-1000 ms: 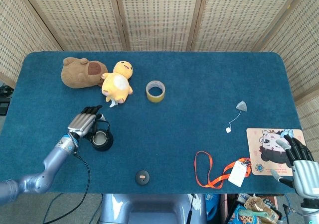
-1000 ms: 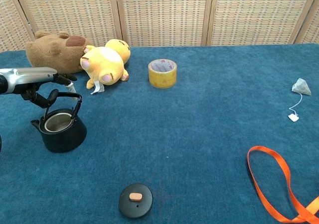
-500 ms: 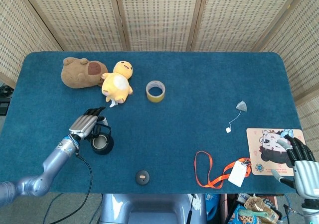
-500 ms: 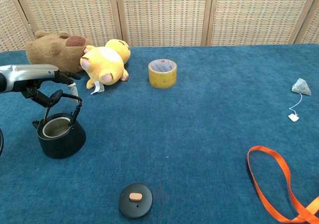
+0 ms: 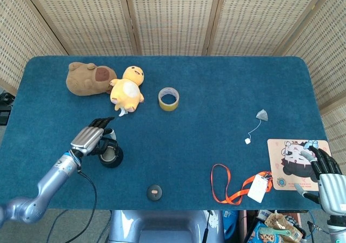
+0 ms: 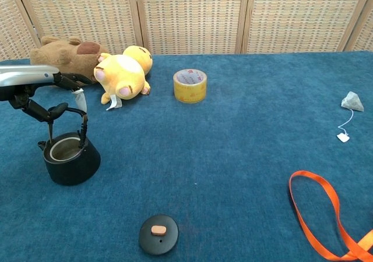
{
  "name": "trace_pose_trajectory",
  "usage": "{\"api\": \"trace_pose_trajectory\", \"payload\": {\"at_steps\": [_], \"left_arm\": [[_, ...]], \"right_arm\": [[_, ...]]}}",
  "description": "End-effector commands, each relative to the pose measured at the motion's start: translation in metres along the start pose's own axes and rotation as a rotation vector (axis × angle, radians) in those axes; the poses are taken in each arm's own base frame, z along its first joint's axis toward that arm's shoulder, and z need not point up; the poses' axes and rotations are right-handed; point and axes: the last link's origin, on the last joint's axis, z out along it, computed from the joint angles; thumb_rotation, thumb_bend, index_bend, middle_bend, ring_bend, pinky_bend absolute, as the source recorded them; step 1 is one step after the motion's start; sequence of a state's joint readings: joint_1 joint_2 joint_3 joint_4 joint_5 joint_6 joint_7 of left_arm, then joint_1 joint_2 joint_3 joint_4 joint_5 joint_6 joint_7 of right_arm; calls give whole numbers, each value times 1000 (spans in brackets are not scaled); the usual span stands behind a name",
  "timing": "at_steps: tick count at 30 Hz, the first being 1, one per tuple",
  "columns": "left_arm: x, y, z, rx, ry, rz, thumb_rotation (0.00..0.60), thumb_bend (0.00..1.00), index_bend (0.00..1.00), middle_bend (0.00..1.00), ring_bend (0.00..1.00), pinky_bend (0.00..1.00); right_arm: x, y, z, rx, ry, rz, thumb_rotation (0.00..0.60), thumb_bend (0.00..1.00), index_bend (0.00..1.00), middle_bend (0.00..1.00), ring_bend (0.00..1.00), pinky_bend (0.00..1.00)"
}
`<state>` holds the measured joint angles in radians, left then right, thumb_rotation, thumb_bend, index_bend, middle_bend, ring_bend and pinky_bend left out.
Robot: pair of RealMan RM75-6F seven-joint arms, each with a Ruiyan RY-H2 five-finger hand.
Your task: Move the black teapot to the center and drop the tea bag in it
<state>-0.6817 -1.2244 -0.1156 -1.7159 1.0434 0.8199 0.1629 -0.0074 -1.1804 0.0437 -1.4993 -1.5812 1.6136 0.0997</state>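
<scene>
The black teapot (image 6: pixel 71 158) stands upright and lidless on the left part of the blue table (image 5: pixel 216 92), well short of the centre, with its wire handle raised over the open mouth. In the chest view the small spout shows at its left side, so the pot points toward the table's left edge and the handle's arch runs roughly across that view. The left hand (image 5: pixel 91 137) sits directly above and just to the left of the pot, its fingers (image 6: pixel 42 112) curled under the top of the handle in a hook, so it grips the teapot by the handle; the base still rests on the cloth. From here the centre lies to the right of the hand, but the pot stays put and is not being carried there.

The teapot lid (image 6: pixel 158 233) lies flat near the front edge, apart from the pot. The tea bag (image 5: pixel 262 115) lies far off on the right side, its string trailing toward the front to a small tag. The right hand (image 5: pixel 325 174) is much nearer to it, hanging off the table's right front corner beside a printed mat (image 5: pixel 289 156), holding nothing, fingers loosely apart. Two plush toys (image 5: pixel 102 82), a tape roll (image 5: pixel 168 99) and an orange lanyard (image 5: pixel 227 186) lie around.
</scene>
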Motion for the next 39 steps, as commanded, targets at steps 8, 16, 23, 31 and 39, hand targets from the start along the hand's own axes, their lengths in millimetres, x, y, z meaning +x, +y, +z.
{"api": "trace_pose_trajectory", "payload": {"at_steps": [8,16,23,31,39], "left_arm": [[0,0,-11,-9,-7,25,600,595,423,0,0,0],[-1,-3,-24,-9,-2,59,600,571,423,0,0,0],[-5,-6,-30,0,-10,77,600,571,423,0,0,0],[-8,-7,-32,3,-2,88,600,569,424,0,0,0],[-14,-6,-36,10,1,85,600,570,477,0,0,0]], "right_arm": [[1,0,0,-1,1,-2,600,152,225,166,130,209],[1,0,0,-2,3,-1,600,152,225,166,130,210],[1,-1,1,2,1,-1,600,151,225,166,130,210],[1,-1,0,0,0,0,600,151,225,166,130,210],[2,-1,-1,-3,4,-1,600,151,225,166,130,209]]}}
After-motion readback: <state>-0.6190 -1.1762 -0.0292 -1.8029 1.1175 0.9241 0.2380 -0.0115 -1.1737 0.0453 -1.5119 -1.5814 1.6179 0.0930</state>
